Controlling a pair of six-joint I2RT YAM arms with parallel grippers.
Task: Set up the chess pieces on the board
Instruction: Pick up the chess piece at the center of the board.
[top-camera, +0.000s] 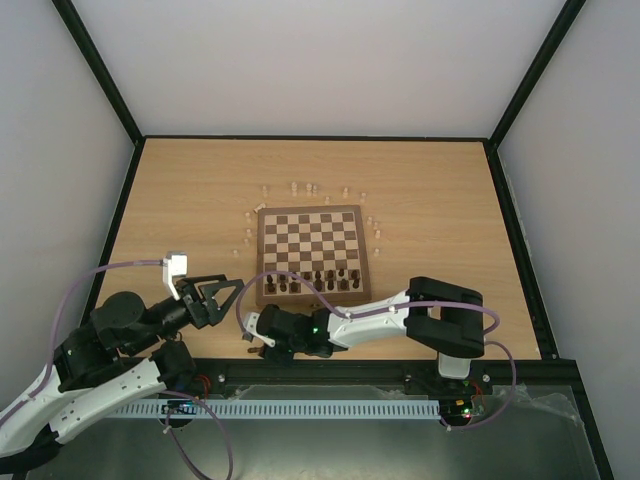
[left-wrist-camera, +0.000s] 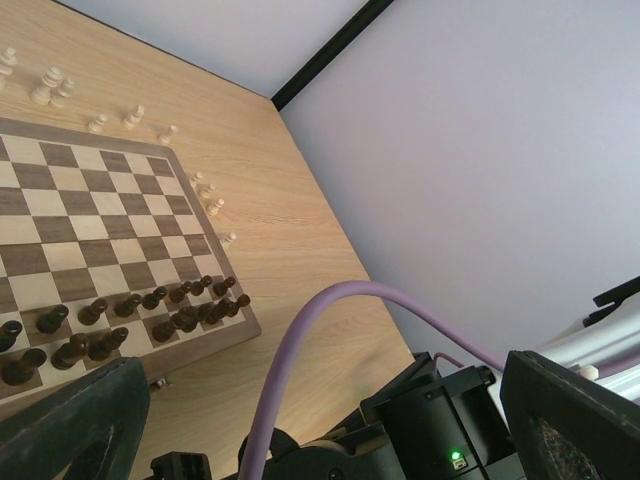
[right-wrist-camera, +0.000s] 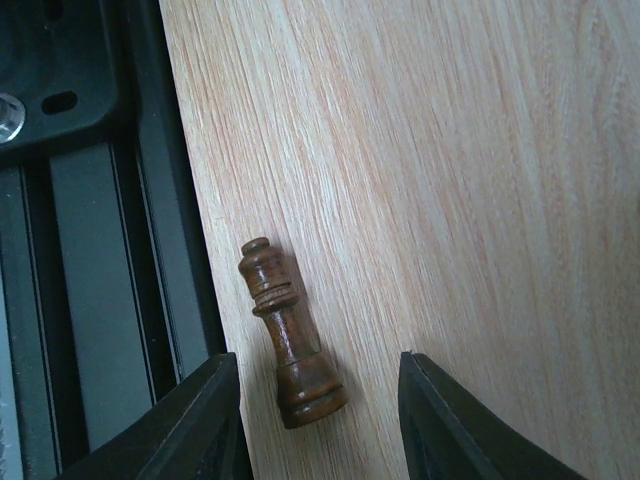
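Observation:
The board (top-camera: 310, 240) lies mid-table, with dark chess pieces (top-camera: 320, 280) lined on its two near rows. Cream chess pieces (top-camera: 300, 188) stand loose on the table round its far and side edges. One dark piece (right-wrist-camera: 285, 335) lies on its side by the table's near edge. My right gripper (right-wrist-camera: 320, 420) hangs over it, open, base of the piece between the fingers and nearer the left finger (right-wrist-camera: 205, 425), with gaps on both sides. In the top view that gripper (top-camera: 252, 335) sits in front of the board's near left corner. My left gripper (top-camera: 215, 297) is raised left of the board, open and holding nothing.
A black metal rail (right-wrist-camera: 90, 250) runs along the table's near edge, right beside the lying piece. The left wrist view shows the board (left-wrist-camera: 90, 210), its dark rows (left-wrist-camera: 150, 315), cream pieces (left-wrist-camera: 50, 85) beyond, a purple cable (left-wrist-camera: 300, 340) and the right arm below.

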